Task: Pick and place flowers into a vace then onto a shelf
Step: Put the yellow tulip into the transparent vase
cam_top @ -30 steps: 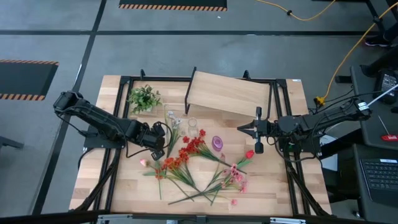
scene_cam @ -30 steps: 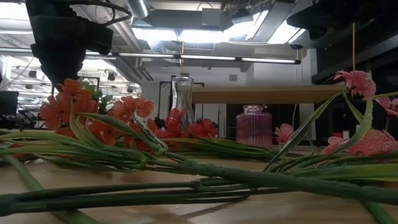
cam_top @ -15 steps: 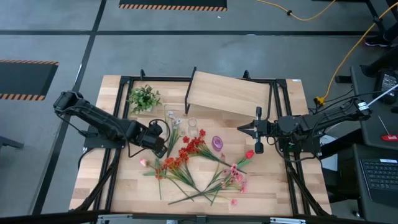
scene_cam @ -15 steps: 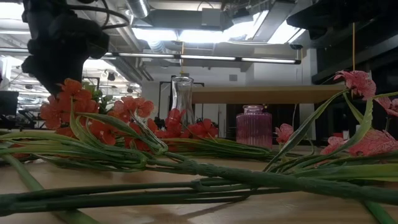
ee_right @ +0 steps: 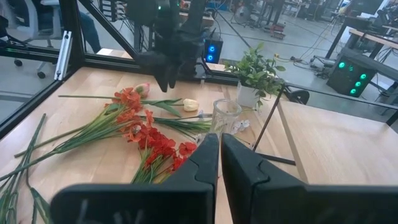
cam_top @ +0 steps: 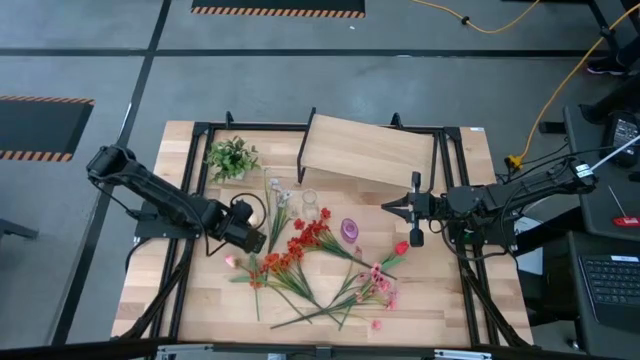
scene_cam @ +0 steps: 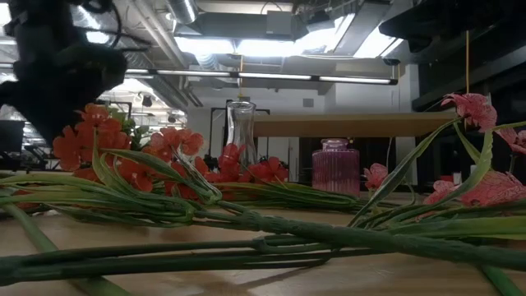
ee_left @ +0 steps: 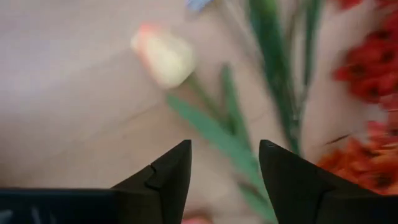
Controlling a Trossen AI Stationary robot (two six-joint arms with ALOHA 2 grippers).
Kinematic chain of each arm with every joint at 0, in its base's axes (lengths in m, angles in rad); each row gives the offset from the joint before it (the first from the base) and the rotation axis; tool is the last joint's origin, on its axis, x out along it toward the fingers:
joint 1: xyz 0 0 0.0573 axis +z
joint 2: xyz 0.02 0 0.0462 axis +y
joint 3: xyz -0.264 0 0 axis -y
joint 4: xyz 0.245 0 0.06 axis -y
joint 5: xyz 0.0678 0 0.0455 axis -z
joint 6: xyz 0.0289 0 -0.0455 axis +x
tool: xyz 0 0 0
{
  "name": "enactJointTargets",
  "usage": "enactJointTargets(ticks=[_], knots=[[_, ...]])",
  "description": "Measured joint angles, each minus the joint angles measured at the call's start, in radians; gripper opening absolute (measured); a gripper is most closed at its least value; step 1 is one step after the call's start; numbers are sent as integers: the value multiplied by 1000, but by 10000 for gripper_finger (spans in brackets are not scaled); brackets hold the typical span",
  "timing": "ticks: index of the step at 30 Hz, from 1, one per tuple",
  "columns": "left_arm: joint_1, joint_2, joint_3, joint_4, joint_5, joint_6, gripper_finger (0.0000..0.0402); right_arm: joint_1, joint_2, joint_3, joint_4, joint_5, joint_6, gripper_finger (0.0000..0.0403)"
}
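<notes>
- Landmark = clear glass vase, upright on the worktop, just in front of the shelf.
- Flowers: loose heap lying flat on the worktop, in front of the vase & spreading to both sides. None in the vase, none on the shelf.
- Pale tulip stem lies at the vase's left, at the edge of the heap; its green stalk runs toward the reds.
- Left pincer: low over the worktop, left of the vase, just beside the heap's left edge. Fingers spread, nothing between them; wrist view shows the tulip stalk lying right ahead of the gap.
- Right pincer: hangs well to the right of the vase, near the shelf's right end, above the worktop. Fingers pressed together, empty, looks parked.
- Small pink jar just right of the vase; green leafy tuft behind-left of it. Neither is in play.
- Step, as I read it: first pick, left arm lining up on one stem. Task barely started.
- Next move prob needs: drop lower, straddle one stalk only, pinch mid-stalk, lift clear of tangled neighbours, then swing stalk-end down into the narrow vase mouth without tipping the vase.
</notes>
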Motion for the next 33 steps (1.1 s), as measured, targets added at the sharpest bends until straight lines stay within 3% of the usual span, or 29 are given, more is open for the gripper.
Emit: enactJointTargets(ticks=[7, 14, 26, 33], knots=[[-20, 0, -60, 135, 22, -11, 179, 0, 0, 0, -2, 0, 0, 23], [-22, 7, -60, 160, 5, -24, 180, 0, 0, 0, -2, 0, -1, 23], [-21, 181, -60, 212, 57, 3, 180, 0, 0, 0, -2, 0, -4, 23], [-21, 215, -57, 220, 59, 20, 177, 0, 0, 0, -2, 0, -4, 23]])
